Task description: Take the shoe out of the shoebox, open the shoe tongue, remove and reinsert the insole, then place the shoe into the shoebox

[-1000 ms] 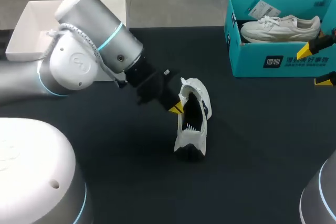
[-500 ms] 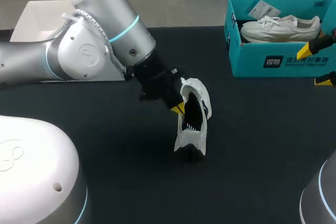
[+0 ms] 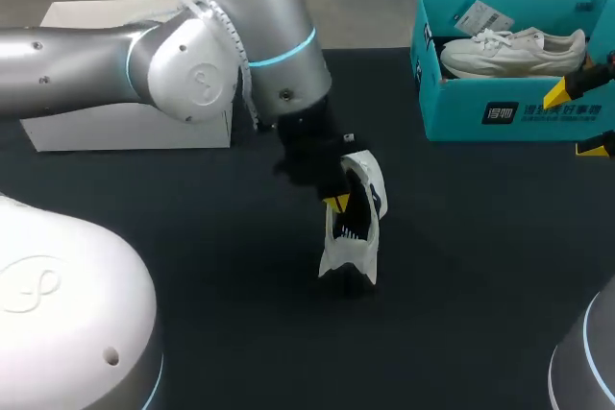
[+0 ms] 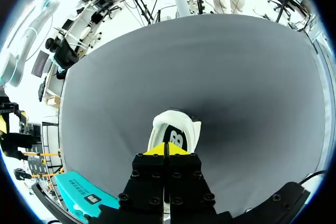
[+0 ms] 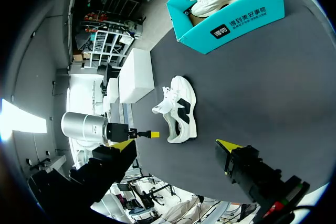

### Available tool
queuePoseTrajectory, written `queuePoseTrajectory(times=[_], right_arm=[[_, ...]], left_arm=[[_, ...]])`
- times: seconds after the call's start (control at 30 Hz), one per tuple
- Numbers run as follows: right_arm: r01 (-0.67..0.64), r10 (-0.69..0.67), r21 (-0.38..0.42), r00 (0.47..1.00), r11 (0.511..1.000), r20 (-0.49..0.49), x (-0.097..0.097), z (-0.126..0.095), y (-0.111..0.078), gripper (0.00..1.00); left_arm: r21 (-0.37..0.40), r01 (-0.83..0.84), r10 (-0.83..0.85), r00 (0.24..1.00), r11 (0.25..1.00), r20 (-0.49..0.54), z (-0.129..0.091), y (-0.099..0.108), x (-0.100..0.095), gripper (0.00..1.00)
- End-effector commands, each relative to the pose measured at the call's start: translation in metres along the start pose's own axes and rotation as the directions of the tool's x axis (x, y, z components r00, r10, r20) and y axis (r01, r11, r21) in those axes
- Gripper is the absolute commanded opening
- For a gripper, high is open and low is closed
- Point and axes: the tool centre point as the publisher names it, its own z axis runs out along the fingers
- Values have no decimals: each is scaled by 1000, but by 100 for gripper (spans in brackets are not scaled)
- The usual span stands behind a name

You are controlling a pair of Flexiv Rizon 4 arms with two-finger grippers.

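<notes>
The left gripper (image 4: 165, 149) has its fingers pressed tight together, right by the shoe (image 4: 176, 127). The right gripper (image 5: 175, 146) is wide open and holds nothing.

surface: black table (image 3: 480, 266) | on it: shoe (image 3: 354, 228), teal shoebox (image 3: 509, 112), white box (image 3: 125, 127)

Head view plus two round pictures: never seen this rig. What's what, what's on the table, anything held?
A robot's left arm and right arm work at a black table. The head view looks down from behind them; each round picture comes from a camera on one arm's wrist. Mid-table stands a white shoe; a second shoe lies in the teal shoebox; a white box sits far left. The left hand is closed at the white shoe's opening; whether it pinches anything, I can't tell. The right hand is open near the teal shoebox, holding nothing.
</notes>
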Motion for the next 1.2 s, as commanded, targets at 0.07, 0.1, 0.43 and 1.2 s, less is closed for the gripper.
queuePoseTrajectory(times=[0.07, 0.1, 0.43, 1.2], right_arm=[[-2, 2, 0, 1000, 1000, 1, 0, 1, 0, 100], [-2, 2, 0, 1000, 1000, 1, 0, 1, 0, 100], [-2, 2, 0, 1000, 1000, 1, 0, 1, 0, 100], [-2, 2, 0, 1000, 1000, 1, 0, 1, 0, 100]], left_arm=[[35, -50, 55, 987, 998, -152, 3, 11, -4, 0], [35, -50, 55, 987, 998, -152, 3, 11, -4, 0], [35, -50, 55, 987, 998, -152, 3, 11, -4, 0], [85, -119, 133, 972, 989, -195, 71, 28, 3, 0]])
